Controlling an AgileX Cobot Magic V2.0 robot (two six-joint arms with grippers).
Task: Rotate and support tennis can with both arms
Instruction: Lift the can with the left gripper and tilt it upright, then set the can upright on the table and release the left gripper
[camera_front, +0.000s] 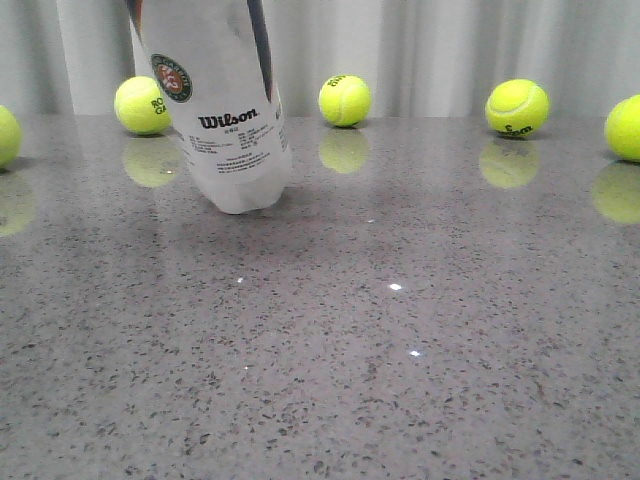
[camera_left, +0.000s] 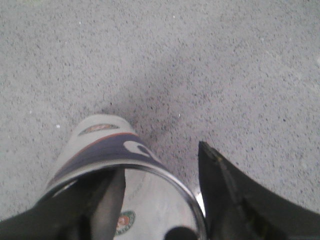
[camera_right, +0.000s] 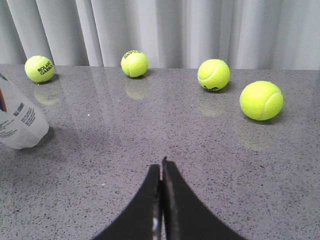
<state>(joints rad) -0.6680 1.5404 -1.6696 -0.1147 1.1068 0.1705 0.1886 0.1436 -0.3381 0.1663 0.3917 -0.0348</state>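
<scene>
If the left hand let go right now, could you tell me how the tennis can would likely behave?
The tennis can stands tilted on its rounded end, but it would probably settle upright. It would likely stay standing on the polished table. It looks empty, hence probably light.

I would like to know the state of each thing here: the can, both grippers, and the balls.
tennis can: tilted, bottom end on the table, rim end open
left gripper: one finger inside the can's rim, one outside
right gripper: shut, empty, apart from the can
tennis balls: resting loose on the table
</scene>
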